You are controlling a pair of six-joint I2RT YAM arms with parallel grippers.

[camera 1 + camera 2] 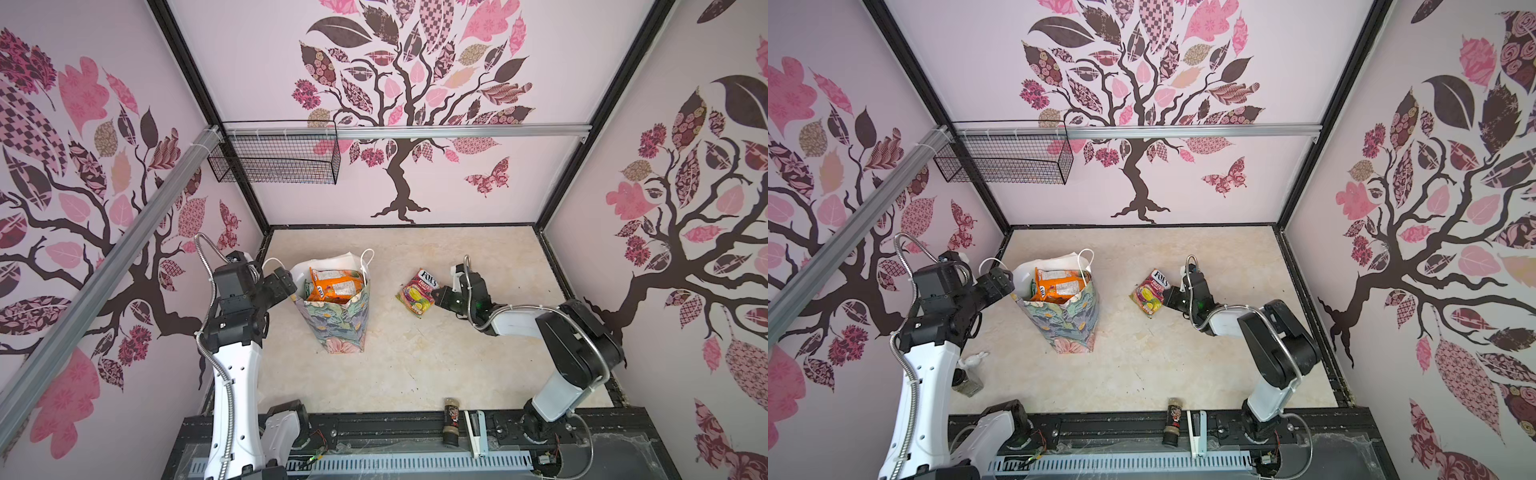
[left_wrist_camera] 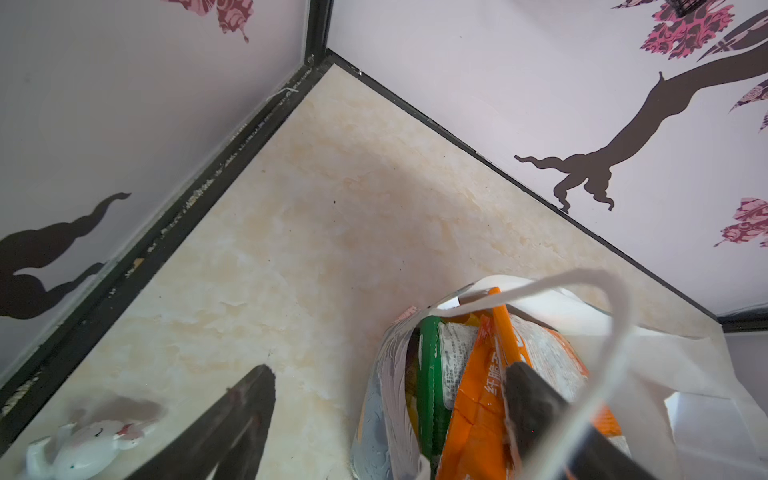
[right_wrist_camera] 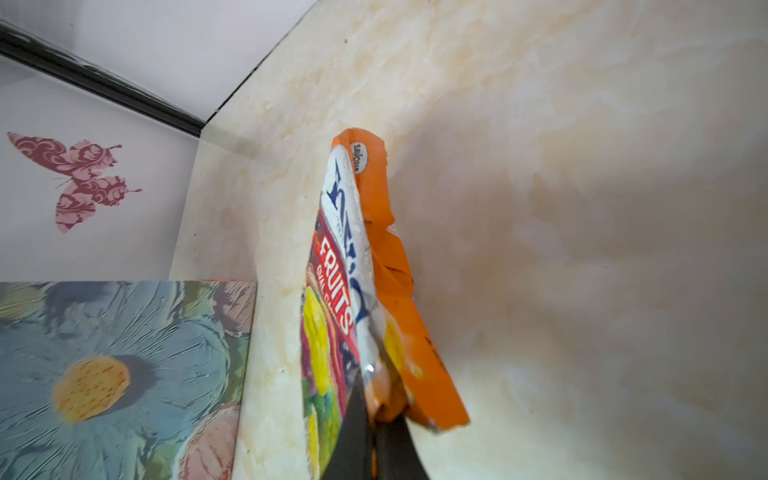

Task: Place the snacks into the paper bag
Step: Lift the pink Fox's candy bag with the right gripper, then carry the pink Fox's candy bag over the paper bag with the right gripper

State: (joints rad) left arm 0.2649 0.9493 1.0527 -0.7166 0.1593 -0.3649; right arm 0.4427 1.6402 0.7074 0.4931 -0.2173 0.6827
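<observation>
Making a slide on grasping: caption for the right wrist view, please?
Right gripper shut on a FOX'S Fruits packet, floral paper bag beside it.

Lettering I could read: the candy packet [image 1: 417, 293], to the right of the paper bag [image 1: 332, 328] in both top views, bore "FOX'S" above "FRUITS". In the right wrist view I made out "FRUITS" on it again. The orange packet [image 2: 478, 399] inside the paper bag carried the Chinese characters "纤脆", and I could not read the rest.

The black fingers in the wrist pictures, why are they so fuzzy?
Left wrist view: the left gripper's dark fingers and the floral paper bag's white cord handle sit very near the lens, so they blur; right wrist view: the right gripper's fingers, pinching the glossy red-and-yellow FOX'S candy packet, blur the same way.
</observation>
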